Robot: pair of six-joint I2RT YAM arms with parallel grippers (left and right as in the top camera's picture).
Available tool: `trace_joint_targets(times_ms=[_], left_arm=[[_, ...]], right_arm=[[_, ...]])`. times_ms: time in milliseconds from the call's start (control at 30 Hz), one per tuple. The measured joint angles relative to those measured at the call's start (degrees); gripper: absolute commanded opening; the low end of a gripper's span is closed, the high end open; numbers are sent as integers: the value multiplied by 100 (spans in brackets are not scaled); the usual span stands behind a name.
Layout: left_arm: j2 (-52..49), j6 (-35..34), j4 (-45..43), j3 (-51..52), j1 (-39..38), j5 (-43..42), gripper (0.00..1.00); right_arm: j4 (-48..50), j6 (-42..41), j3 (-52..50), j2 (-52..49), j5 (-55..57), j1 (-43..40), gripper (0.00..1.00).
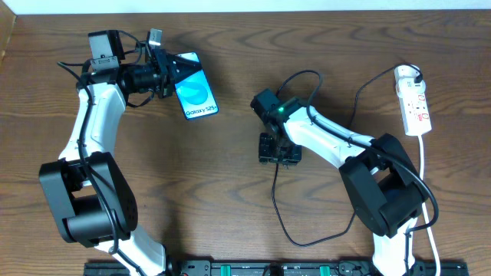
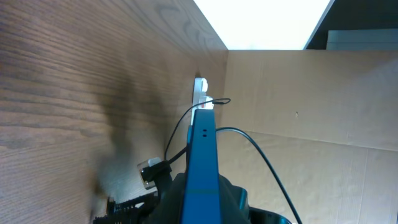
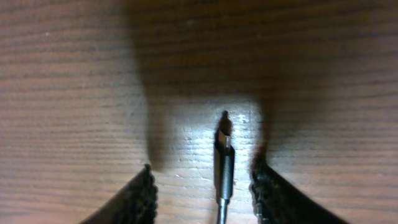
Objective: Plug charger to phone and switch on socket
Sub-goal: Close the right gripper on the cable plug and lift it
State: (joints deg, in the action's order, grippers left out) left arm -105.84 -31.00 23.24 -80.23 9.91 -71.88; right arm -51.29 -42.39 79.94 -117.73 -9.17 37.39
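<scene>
The phone, blue screen up, is lifted at the back left with my left gripper shut on its back end. The left wrist view shows the phone edge-on, rising out of the left gripper. My right gripper points down at the table's middle. In the right wrist view the charger's connector tip lies on the wood between the toothed fingers of the right gripper, with a gap on each side. The charger cable loops to its black plug in the white socket.
The socket's white cord runs down the right edge. The black cable makes a wide loop near the front edge and another behind the right arm. A cardboard wall stands beyond the table's right end.
</scene>
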Motion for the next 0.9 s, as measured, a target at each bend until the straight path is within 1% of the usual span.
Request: trace_joint_targets(times_ms=[33,100,133,167,200,567,633,733,900], left_arm=[[0,0,0,0,0,0,7],[0,0,2,0,0,0,7],[0,0,0,0,0,0,7],[0,0,2,0,0,0,8],[0,0,2,0,0,0,7],[0,0,2,0,0,0,7],[0,0,2,0,0,0,7],[0,0,9,0,0,0,7],[0,0,11,0,0,0,7]], right_arm=[[13,11,-4,0,13,13,31],[20,13,-11,0,22,42,15],[33,13,-20,0,13,55,8],[33,22,-24,0,13,68,3],[33,9,-26,0,13,81,1],[109,90,-42,-2,-79,68,1],[297,254,-61,-2,-356,-22,1],[831,702,-98,-48,-1119,-302,1],[1705,1670,-109,-94,-2776,-1012,1]])
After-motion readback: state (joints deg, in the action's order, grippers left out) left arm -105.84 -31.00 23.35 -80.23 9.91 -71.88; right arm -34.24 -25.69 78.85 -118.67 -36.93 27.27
